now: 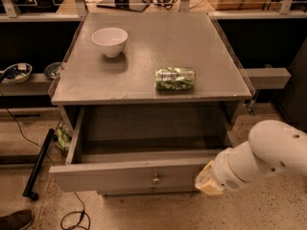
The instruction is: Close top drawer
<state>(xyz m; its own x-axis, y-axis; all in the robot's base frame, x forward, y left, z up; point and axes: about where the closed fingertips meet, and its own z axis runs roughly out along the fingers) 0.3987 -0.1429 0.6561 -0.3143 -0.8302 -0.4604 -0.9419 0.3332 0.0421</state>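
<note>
The top drawer [124, 174] is standing pulled wide open under the grey cabinet top [158, 37], its round knob [156, 178] facing 6 o'clock. The gripper [207, 180] is sitting right at the front panel's right end, at 3 o'clock from the knob, on a white arm [261, 157] coming in from 2 o'clock. On the top, a white bowl [110, 41] is sitting at 11 o'clock, and a green packet [175, 78] is lying at 4 o'clock from it.
</note>
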